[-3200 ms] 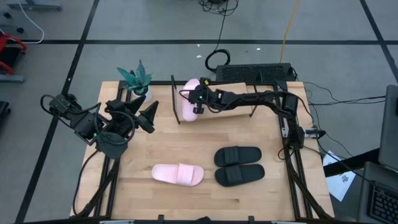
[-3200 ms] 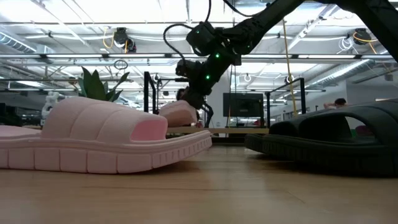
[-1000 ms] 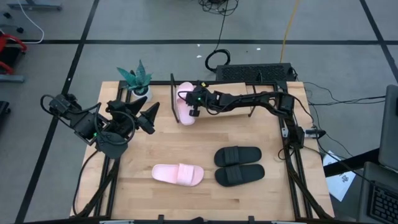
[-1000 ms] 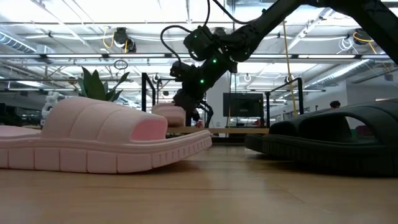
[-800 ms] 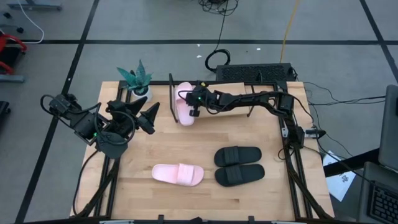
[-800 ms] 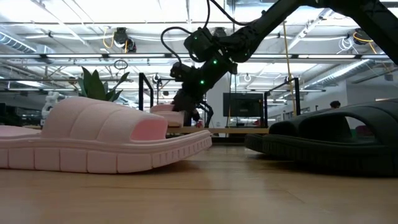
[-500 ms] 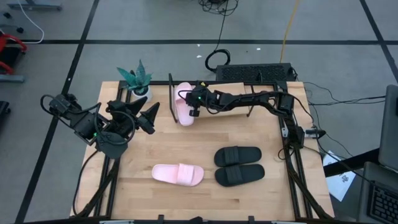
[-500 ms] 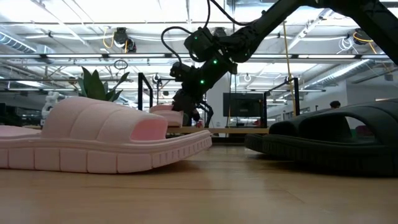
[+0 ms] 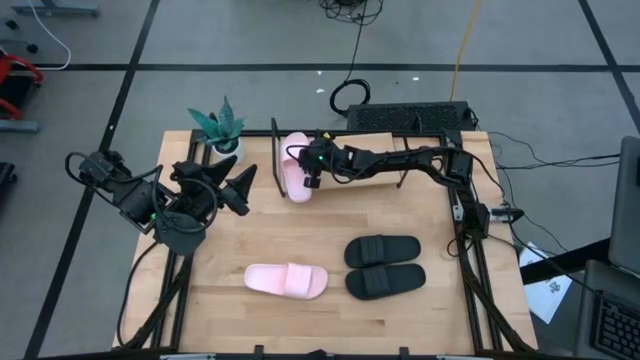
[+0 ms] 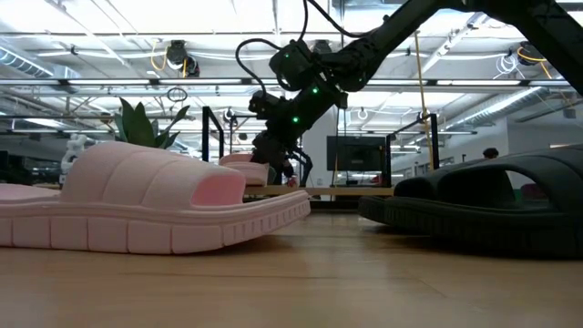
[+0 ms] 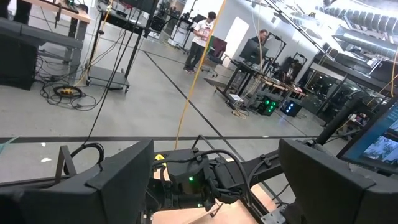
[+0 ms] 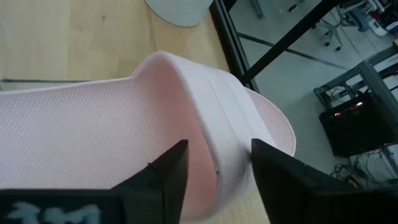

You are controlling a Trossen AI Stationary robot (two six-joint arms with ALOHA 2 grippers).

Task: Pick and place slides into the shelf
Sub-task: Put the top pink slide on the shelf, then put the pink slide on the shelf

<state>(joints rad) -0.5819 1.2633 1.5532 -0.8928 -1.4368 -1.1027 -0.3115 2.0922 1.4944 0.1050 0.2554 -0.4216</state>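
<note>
One pale pink slide (image 9: 296, 164) lies on the left end of the shelf (image 9: 385, 178), next to its black wire end frame, and fills the right wrist view (image 12: 124, 130). My right gripper (image 9: 311, 172) is over that slide, one finger inside its strap and one outside, the fingers apart. The other pink slide (image 9: 287, 280) and the two black slides (image 9: 383, 266) rest sole-down on the tabletop toward the near edge. My left gripper (image 9: 243, 190) waits open over the table's left part, and nothing is between its fingers. My right gripper (image 12: 214, 180) straddles the pink slide's strap at its edge (image 12: 214, 155), one finger in the foot hollow and one over the strap's outer face. Whether the fingers touch the strap, I cannot tell. The slide lies on the shelf board.
A small potted plant (image 9: 218, 128) stands at the table's far left corner, just left of the shelf. A black device with cables (image 9: 410, 116) lies behind the shelf. Bare tabletop shows between the shelf and the slides near the front.
My right gripper and the pink slide have sunk a little toward the shelf board and since kept still.
</note>
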